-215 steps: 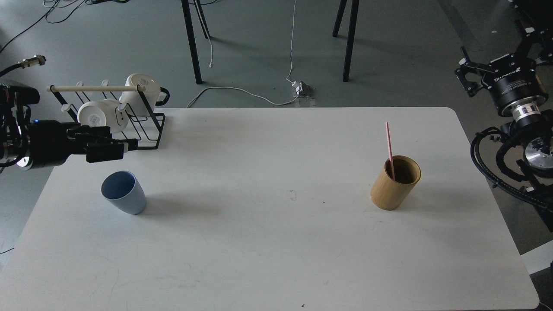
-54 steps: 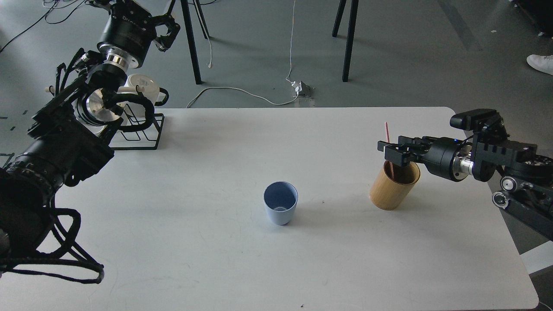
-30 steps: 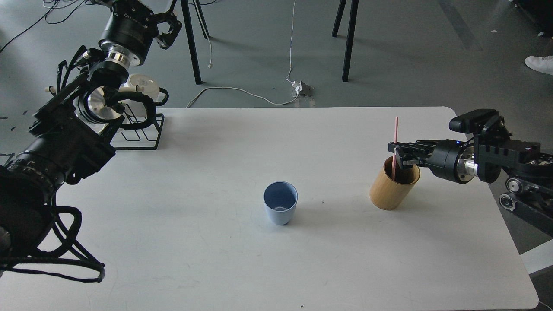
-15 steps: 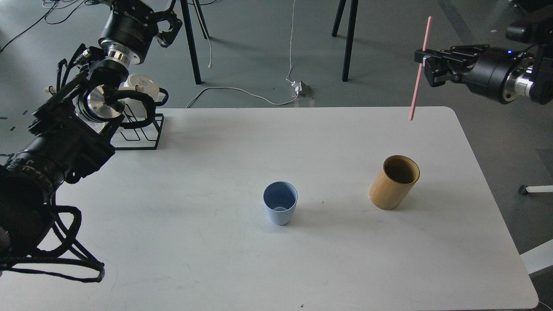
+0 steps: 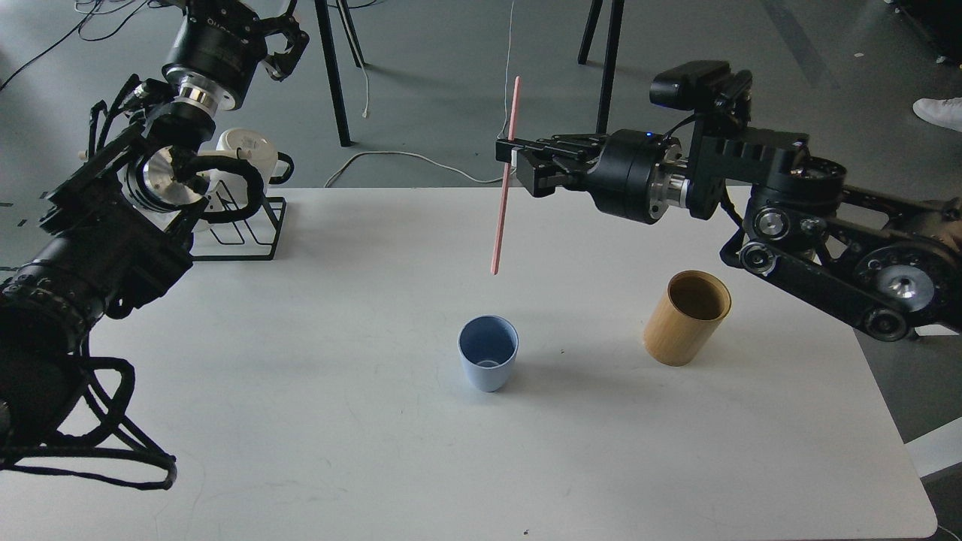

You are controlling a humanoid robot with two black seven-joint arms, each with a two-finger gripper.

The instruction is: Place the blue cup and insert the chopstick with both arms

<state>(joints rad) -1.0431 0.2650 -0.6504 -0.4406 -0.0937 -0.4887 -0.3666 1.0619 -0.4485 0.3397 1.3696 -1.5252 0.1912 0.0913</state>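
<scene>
Blue cup: the small light-blue tapered plastic cup (image 5: 488, 361) is standing upright near the middle of the white table (image 5: 376, 451), its darker blue inside showing, nothing in it.
Chopstick: the thin straight pink chopstick (image 5: 505, 176) is hanging nearly upright in the air, slightly tilted, its lower tip pointing down above and just behind the cup, clear of the rim.
Right gripper: the black two-finger right gripper (image 5: 514, 158) is reaching in from the right and clenching the chopstick a little above its middle.
Right arm: the black right arm (image 5: 789, 210) with silver joint rings is stretching across the far right part of the table.
Bamboo holder: the taller tan bamboo cylinder (image 5: 685, 318) is standing to the right of the cup, well apart from it.
Left gripper: the black left gripper (image 5: 289, 41) is sitting raised at the far left, over the floor beyond the table; its fingers are spread and grasping nothing.
Mug rack: the black wire rack (image 5: 244, 222) is standing at the table's far left corner, with a white mug (image 5: 244, 146) partly hidden behind the left arm (image 5: 113, 240).
</scene>
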